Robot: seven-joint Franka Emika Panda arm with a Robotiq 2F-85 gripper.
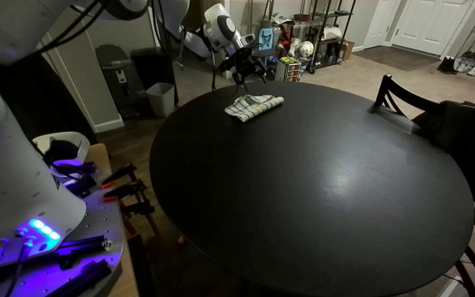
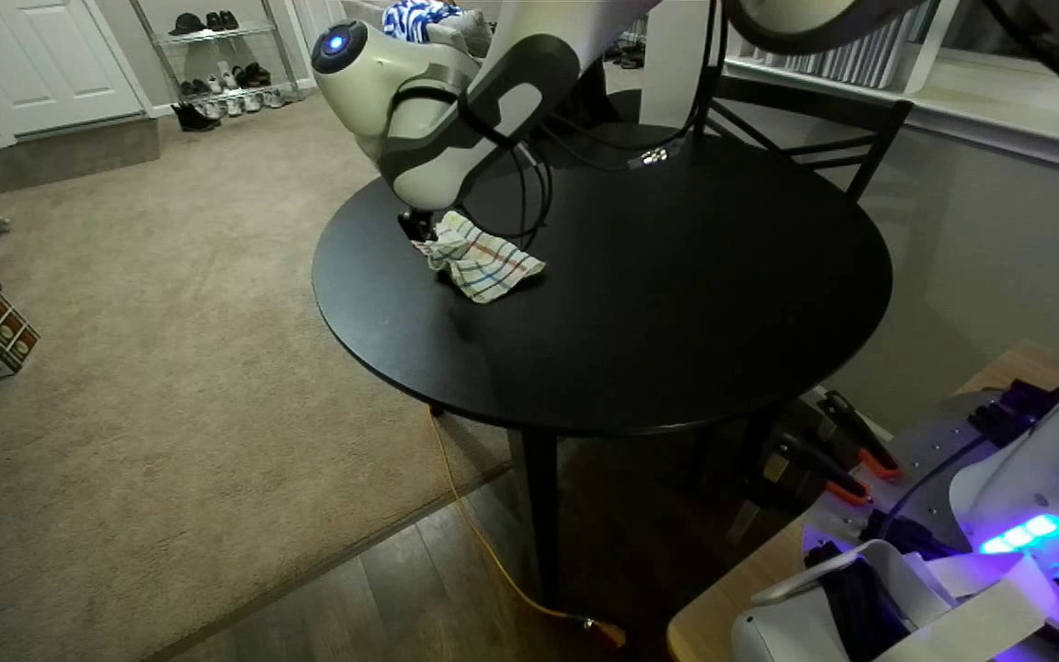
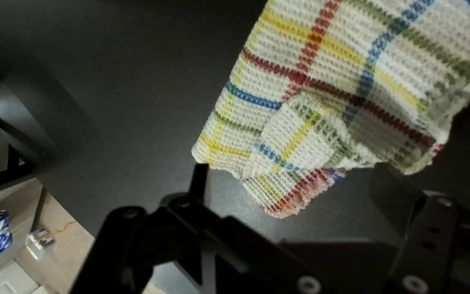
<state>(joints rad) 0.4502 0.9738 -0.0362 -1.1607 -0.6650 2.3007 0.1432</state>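
Note:
A white cloth with red, yellow, blue and green checks lies folded on the round black table (image 1: 324, 165). The cloth shows in both exterior views (image 1: 253, 107) (image 2: 485, 262) and fills the upper right of the wrist view (image 3: 341, 69). One folded corner with a reddish edge points between the fingers in the wrist view. My gripper (image 3: 296, 175) is open, its fingers wide apart, with nothing held. In an exterior view the gripper (image 1: 255, 83) hangs just above the table's edge beside the cloth. In an exterior view the gripper (image 2: 416, 225) is mostly hidden by the arm and cloth.
Black chairs (image 1: 410, 97) (image 2: 805, 115) stand at the table. A dark garment hangs over a chair (image 1: 456, 123). A grey bin (image 1: 161, 99) and a printed box (image 1: 288, 69) stand on the floor near the arm. Cables (image 2: 543, 198) hang from the arm. Clamps (image 1: 128, 187) sit by the robot base.

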